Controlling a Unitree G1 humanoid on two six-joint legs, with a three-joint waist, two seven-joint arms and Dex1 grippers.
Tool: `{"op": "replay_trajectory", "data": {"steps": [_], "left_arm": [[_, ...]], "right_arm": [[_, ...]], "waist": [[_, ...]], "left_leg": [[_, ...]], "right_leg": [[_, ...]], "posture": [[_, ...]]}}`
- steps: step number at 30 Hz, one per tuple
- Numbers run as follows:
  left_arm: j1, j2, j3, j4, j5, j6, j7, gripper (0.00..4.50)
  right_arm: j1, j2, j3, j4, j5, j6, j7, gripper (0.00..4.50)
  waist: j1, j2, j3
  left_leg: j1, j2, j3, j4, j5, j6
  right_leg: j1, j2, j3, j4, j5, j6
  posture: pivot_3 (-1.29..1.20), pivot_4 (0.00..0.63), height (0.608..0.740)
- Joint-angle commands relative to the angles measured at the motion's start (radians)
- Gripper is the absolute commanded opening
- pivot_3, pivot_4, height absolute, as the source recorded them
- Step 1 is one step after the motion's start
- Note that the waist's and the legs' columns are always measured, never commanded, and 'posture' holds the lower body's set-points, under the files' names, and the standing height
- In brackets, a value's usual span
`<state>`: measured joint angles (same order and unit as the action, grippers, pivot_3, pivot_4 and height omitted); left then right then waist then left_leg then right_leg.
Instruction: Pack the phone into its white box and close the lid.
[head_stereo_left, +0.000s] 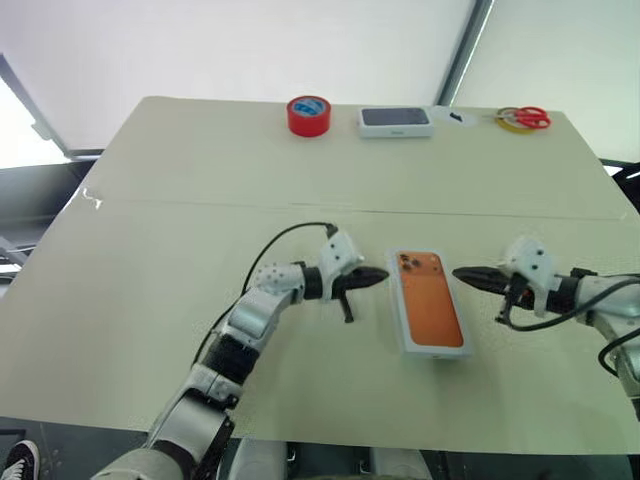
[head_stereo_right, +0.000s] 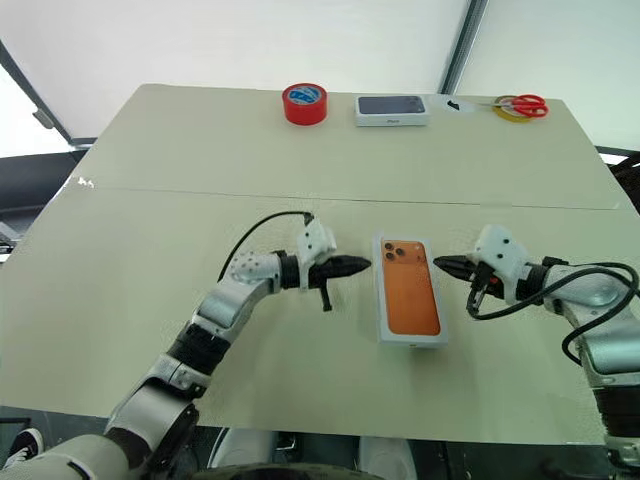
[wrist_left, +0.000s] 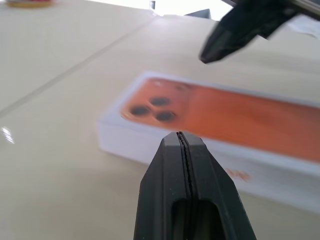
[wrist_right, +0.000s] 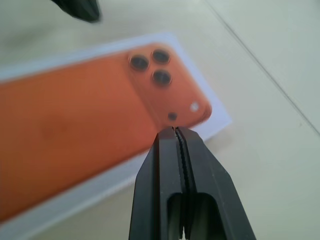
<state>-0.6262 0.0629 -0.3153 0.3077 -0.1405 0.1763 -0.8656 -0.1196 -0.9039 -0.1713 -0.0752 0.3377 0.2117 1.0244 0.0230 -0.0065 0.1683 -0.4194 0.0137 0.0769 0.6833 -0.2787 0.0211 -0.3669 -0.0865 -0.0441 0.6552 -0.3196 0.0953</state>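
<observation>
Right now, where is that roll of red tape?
The red tape sits at the table's far edge, just left of a white box with a dark top.

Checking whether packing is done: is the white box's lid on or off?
On. The lid, orange phone picture facing up, sits squarely over the white box on the table; both claws are apart from it.

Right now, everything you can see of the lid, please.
The lid is white cardboard with an orange phone picture, three lenses at its far end, on its top face. It sits closed on the box, flat on the table, long axis running away from the robot. Both shut grippers flank it, left gripper and right gripper, neither touching.
</observation>
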Motion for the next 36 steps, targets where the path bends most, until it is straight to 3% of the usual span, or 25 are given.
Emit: {"op": "replay_trajectory", "data": {"steps": [1, 8, 11, 14, 16, 21, 24, 29, 36], "left_arm": [[-0.056, -0.052, -0.007, 0.069, 0.014, -0.048, 0.016, 0.00], [-0.116, -0.043, -0.151, 0.313, 0.225, -0.112, 0.062, 0.00], [-0.107, -0.038, -0.121, 0.302, 0.179, -0.061, 0.012, 0.00], [-0.091, -0.029, -0.070, 0.244, 0.113, -0.045, -0.042, 0.88], [-0.076, -0.019, -0.013, 0.176, 0.059, -0.047, -0.050, 1.86], [0.026, 0.138, 0.105, -0.093, -0.010, -0.033, -0.065, 4.45], [0.118, 0.268, 0.155, -0.236, -0.005, -0.022, -0.062, 4.45], [0.283, 0.465, 0.311, -0.345, -0.092, 0.004, -0.111, 4.45], [0.538, 0.593, 0.500, -0.448, -0.198, 0.026, -0.114, 4.45]], "right_arm": [[0.024, 0.005, 0.003, -0.049, -0.001, -0.015, 0.013, 0.03], [0.162, -0.070, 0.134, -0.107, -0.151, -0.037, 0.048, 0.03], [0.152, -0.045, 0.111, -0.131, -0.065, 0.061, 0.042, 0.03], [0.114, -0.024, 0.084, -0.138, -0.009, 0.108, 0.043, 0.90], [0.076, -0.007, 0.069, -0.129, 0.013, 0.116, 0.035, 1.90], [0.011, 0.006, 0.008, -0.085, 0.071, 0.082, 0.073, 4.48], [0.018, -0.036, -0.023, -0.054, 0.103, 0.082, 0.157, 4.48], [-0.024, -0.044, -0.049, 0.070, 0.034, -0.083, 0.162, 4.48], [-0.077, -0.035, -0.030, 0.189, 0.010, -0.171, 0.189, 4.48]], "waist": [[0.003, 0.000, 0.000], [0.009, -0.001, -0.003], [0.013, -0.008, -0.009], [0.007, -0.008, -0.009], [-0.001, -0.007, -0.010], [-0.015, -0.003, -0.006], [-0.018, 0.000, -0.007], [-0.016, 0.000, -0.007], [-0.022, 0.001, -0.006]], "left_leg": [[0.000, 0.000, 0.000, 0.000, 0.000, 0.000], [0.001, 0.000, 0.000, 0.000, 0.000, 0.001], [0.012, 0.001, -0.001, -0.002, -0.005, 0.007], [0.012, 0.002, -0.001, -0.002, -0.005, 0.007], [0.011, 0.002, -0.001, -0.003, -0.004, 0.004], [0.009, 0.001, -0.001, -0.005, -0.001, -0.001], [0.009, 0.001, -0.001, -0.006, -0.001, -0.001], [0.009, 0.001, -0.001, -0.005, -0.001, -0.001], [0.009, 0.001, -0.001, -0.007, -0.001, -0.001]], "right_leg": [[0.000, 0.000, 0.000, 0.000, 0.000, 0.000], [0.000, 0.002, 0.000, 0.000, 0.000, 0.000], [0.013, 0.001, -0.001, -0.004, 0.000, 0.000], [0.012, 0.000, 0.000, -0.004, 0.000, 0.000], [0.011, -0.001, 0.000, -0.004, 0.000, 0.000], [0.007, -0.001, 0.000, -0.005, 0.000, 0.000], [0.008, -0.001, 0.000, -0.005, 0.000, 0.000], [0.009, -0.002, 0.000, -0.006, 0.000, 0.000], [0.008, -0.003, 0.000, -0.006, 0.000, -0.001]], "posture": [[0.00, 0.150, 0.730], [0.00, 0.150, 0.730], [0.00, 0.150, 0.730], [0.00, 0.150, 0.730], [0.00, 0.150, 0.730], [0.00, 0.150, 0.730], [0.00, 0.150, 0.730], [0.00, 0.150, 0.730], [0.00, 0.150, 0.730]]}}
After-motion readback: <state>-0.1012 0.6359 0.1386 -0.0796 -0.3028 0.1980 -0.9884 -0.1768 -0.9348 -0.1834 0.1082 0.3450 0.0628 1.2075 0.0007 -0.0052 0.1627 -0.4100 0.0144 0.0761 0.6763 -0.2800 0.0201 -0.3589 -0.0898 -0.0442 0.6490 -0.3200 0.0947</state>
